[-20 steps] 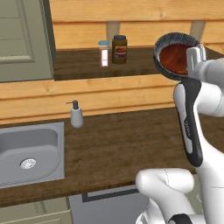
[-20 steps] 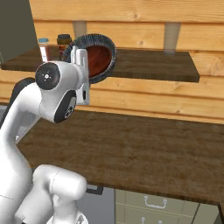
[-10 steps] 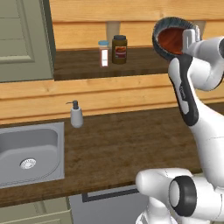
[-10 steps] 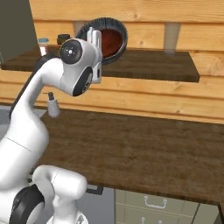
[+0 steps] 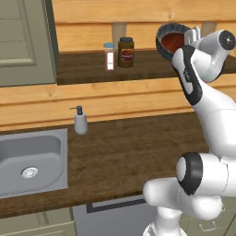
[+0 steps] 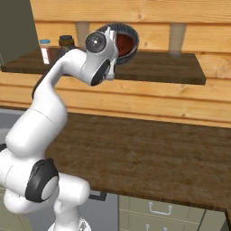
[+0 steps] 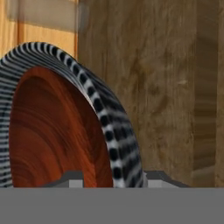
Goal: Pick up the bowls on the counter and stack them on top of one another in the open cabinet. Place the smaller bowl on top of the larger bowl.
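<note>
Kitchen wall of light pine planks; a dark wood-grain counter (image 5: 138,152) runs below an open cabinet (image 5: 87,71) with a dark brown shelf floor. One steel sink (image 5: 30,159) is set into the counter at left. One soap dispenser (image 5: 80,120) stands on the counter just beside the sink's far right corner. On the shelf: one brown-lidded jar (image 5: 125,52) and one small blue-capped bottle (image 5: 109,56), side by side. One grey-green cabinet door (image 5: 23,41) hangs at upper left.

Bowls counted: one visible for certain, a bowl (image 5: 171,41) with a red-brown inside and a dark ribbed, striped outside rim. It is tipped on its side, mouth facing outward, held up at shelf level in front of the cabinet's back planks (image 6: 122,43) (image 7: 48,131).

The arm is stretched upward from the base, elbow bent, wrist at shelf height. The gripper (image 5: 192,36) has its jaws partly closed, clamped on the bowl's rim.
</note>
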You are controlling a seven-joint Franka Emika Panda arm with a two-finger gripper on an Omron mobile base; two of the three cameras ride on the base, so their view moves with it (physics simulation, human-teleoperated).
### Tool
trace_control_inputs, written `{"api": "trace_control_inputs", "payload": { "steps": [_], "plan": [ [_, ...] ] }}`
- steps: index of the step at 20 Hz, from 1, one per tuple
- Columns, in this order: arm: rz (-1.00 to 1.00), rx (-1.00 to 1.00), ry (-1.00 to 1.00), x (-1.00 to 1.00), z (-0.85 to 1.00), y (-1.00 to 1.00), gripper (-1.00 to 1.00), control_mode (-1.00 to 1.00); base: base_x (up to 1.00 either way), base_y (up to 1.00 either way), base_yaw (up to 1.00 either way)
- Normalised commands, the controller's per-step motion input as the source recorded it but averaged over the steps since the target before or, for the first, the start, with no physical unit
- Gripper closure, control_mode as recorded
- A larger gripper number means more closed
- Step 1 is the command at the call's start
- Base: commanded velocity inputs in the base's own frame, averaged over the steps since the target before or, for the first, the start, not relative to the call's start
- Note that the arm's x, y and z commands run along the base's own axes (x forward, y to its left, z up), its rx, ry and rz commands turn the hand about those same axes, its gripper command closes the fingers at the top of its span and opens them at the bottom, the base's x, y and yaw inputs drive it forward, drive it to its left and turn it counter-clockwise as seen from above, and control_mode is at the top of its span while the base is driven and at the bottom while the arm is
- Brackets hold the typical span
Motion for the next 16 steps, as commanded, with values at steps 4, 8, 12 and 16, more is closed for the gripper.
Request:
{"api": "trace_control_inputs", "payload": {
  "steps": [4, 8, 12, 16],
  "plan": [
    [0.05, 0.02, 0.02, 0.67, -0.46, -0.08, 1.00, -1.00, 0.00, 0.00, 0.00],
    [0.06, 0.02, 0.03, 0.62, -0.43, -0.09, 1.00, -1.00, 0.00, 0.00, 0.00],
    [0.02, 0.01, 0.03, 0.56, -0.21, -0.03, -1.00, -1.00, 0.00, 0.00, 0.00],
    [0.01, 0.00, -0.04, 0.28, -0.01, 0.00, -1.00, -1.00, 0.00, 0.00, 0.00]
  ]
}}
